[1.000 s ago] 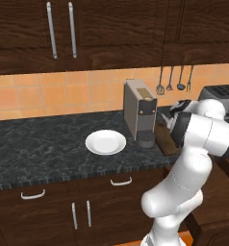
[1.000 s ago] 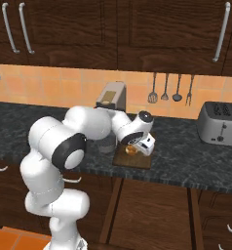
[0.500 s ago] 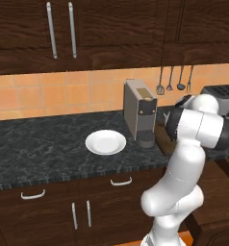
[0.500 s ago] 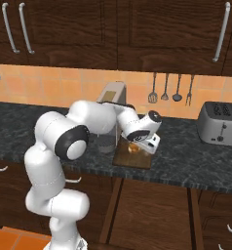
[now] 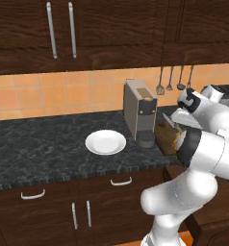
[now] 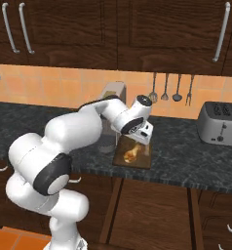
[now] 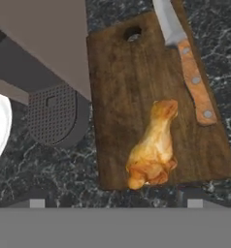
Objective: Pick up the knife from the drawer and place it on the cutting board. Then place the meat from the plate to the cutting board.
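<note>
Both placements appear done: the small wooden-handled knife [image 7: 188, 63] and golden-brown chicken drumstick [image 7: 153, 145] lie on the dark brown wooden cutting board [image 7: 122, 87], the round white plate [image 5: 105, 142] is bare, and the hand [image 6: 143, 138] is released above the board.

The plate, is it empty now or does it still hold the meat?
Empty. The plate shows a bare white surface, and the meat lies on the cutting board beside the knife.
</note>
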Robot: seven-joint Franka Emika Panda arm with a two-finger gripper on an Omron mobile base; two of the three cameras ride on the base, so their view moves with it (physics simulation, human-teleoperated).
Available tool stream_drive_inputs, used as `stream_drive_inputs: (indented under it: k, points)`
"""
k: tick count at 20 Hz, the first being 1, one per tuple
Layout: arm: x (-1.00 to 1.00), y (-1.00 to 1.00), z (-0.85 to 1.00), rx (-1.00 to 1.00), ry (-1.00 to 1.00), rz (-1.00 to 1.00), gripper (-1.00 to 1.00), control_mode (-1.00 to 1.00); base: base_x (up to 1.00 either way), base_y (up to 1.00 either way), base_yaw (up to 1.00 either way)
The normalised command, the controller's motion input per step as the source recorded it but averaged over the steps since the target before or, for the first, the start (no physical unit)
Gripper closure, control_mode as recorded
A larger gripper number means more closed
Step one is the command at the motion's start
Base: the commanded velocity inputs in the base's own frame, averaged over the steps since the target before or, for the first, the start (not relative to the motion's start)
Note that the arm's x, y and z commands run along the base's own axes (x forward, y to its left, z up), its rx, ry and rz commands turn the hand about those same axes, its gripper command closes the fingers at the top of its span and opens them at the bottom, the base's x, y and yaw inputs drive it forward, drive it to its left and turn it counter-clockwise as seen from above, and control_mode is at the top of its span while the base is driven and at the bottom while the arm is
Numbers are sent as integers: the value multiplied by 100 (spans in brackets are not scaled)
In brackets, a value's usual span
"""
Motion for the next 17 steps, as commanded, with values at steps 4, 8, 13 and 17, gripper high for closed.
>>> stream_drive_inputs:
  k: [4, 8, 13, 17]
  points:
    - [-100, 0, 0, -10, -19, 0, -100, -100, 0, 0, 0]
    - [-98, 0, 12, -2, -29, 0, -100, -100, 0, 0, 0]
    - [-65, 0, 43, 0, -22, 0, -100, -100, 0, 0, 0]
    - [-24, 11, 53, 0, -8, 0, -100, -100, 0, 0, 0]
